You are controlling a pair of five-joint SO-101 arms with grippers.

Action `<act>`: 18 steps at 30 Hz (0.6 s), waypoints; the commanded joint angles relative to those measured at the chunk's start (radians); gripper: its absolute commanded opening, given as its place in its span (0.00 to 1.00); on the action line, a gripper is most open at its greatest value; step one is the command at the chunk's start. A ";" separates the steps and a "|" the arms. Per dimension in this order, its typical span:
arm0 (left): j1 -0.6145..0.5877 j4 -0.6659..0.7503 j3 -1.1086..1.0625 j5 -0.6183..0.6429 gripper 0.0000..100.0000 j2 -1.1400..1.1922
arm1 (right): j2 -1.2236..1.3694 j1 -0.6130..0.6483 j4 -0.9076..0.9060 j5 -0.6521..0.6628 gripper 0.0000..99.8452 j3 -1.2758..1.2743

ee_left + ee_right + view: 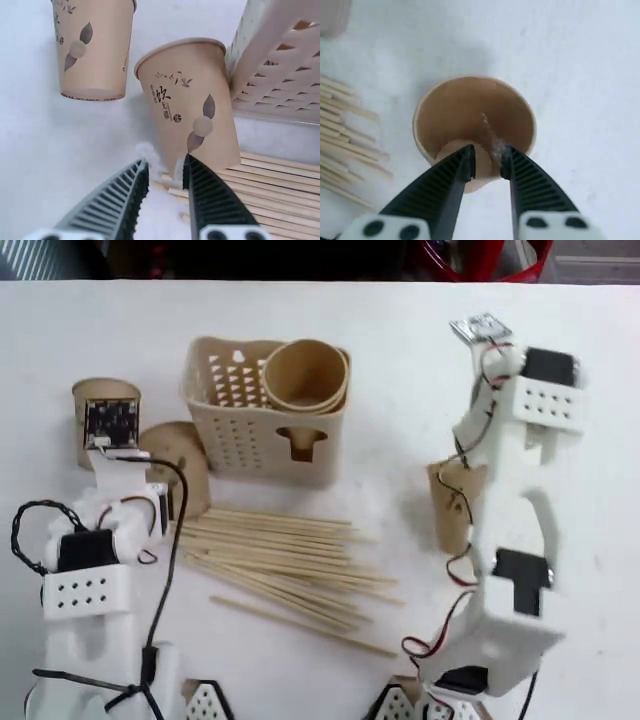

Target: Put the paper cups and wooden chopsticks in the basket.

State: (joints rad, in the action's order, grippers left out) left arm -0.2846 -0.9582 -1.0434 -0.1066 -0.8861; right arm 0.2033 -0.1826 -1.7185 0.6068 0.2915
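A cream slotted basket [250, 435] stands at the table's middle back with two paper cups [305, 375] inside. Wooden chopsticks [290, 565] lie in a loose pile in front of it. On the left one cup [105, 400] lies on its side and another cup [185, 460] lies tilted against the basket. My left gripper [165, 172] is open by a narrow gap, its fingertips [192, 175] at the base of the tilted cup [190, 105]. My right gripper [487, 160] is open by a narrow gap over the near rim of a fifth cup [475, 115], which sits under the right arm [455, 505].
The basket wall [280, 65] is close beside the tilted cup. Chopstick ends [345, 145] lie a short way from the right cup. White table stretches to the back and far right. The arm bases stand at the front edge [400, 700].
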 commanded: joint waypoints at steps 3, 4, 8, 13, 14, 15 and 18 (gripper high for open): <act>0.012 0.025 0.009 -0.009 0.13 -0.027 | -0.199 -0.151 0.001 0.130 0.10 -0.238; 0.012 0.025 0.009 -0.009 0.13 -0.027 | -0.220 -0.177 0.001 0.147 0.10 -0.264; 0.013 0.025 0.009 -0.009 0.13 -0.027 | -0.305 -0.266 0.001 0.203 0.10 -0.339; 0.013 0.025 0.008 -0.009 0.13 -0.027 | -0.418 -0.294 0.001 0.199 0.12 -0.397; 0.013 0.025 0.008 -0.009 0.13 -0.027 | -0.446 -0.292 0.001 0.198 0.13 -0.407; 0.013 0.025 0.008 -0.009 0.13 -0.027 | -0.478 -0.292 0.001 0.198 0.15 -0.417; 0.013 0.025 0.006 -0.009 0.13 -0.025 | -0.559 -0.292 0.001 0.207 0.17 -0.454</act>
State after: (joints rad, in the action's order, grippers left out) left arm -0.2846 -0.9582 -1.0434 -0.1066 -0.8861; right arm -0.2325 -0.4618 -1.7185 0.8017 -0.1396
